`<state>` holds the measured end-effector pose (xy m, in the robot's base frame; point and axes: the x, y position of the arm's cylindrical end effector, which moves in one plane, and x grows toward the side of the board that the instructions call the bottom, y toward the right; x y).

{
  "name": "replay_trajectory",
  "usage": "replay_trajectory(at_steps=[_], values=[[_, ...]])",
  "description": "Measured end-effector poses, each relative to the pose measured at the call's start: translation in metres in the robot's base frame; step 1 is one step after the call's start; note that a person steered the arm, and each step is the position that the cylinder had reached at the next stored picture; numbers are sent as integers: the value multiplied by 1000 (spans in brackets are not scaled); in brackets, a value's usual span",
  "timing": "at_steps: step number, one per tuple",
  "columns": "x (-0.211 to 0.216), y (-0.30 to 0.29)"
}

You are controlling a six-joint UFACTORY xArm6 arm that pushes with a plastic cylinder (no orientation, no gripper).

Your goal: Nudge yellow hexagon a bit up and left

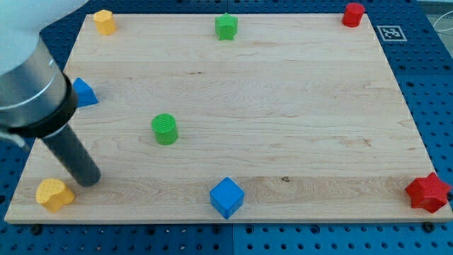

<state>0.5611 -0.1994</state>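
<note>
Placement of the yellow hexagon (104, 22) is in the corner of the surface (283, 106) at the view's top left, close to both edges. It is seen as a small, flat-topped block with angled sides, mustard-yellow, standing free with nothing touching it.

No pincer is carried: the arm ends in a dark rod, so nothing is gripped and there are no jaws to be open or closed. My tip (90, 182) is set down near the view's bottom left, well apart from the yellow hexagon, which lies far above it in the view. The tip is found just up and right of a yellow heart (54, 194); whether the two touch cannot be told.

A blue block (83, 92), roughly triangular, is seen at the left edge, partly hidden behind the arm's grey body. A green cylinder (165, 129) stands right of the rod, near mid-surface. A green star (226, 27) is placed at the top edge, a red block (353, 14) in the top right corner, a blue cube (226, 197) at the bottom edge, and a red star (427, 192) at the bottom right.
</note>
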Motion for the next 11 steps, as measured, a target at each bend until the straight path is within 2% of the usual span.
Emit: replay_trajectory(at_steps=[1, 3, 6, 7, 9, 10, 11], values=[[-36, 0], [-131, 51], [-340, 53], [-369, 51], [-366, 40], [-355, 2], [-324, -7]])
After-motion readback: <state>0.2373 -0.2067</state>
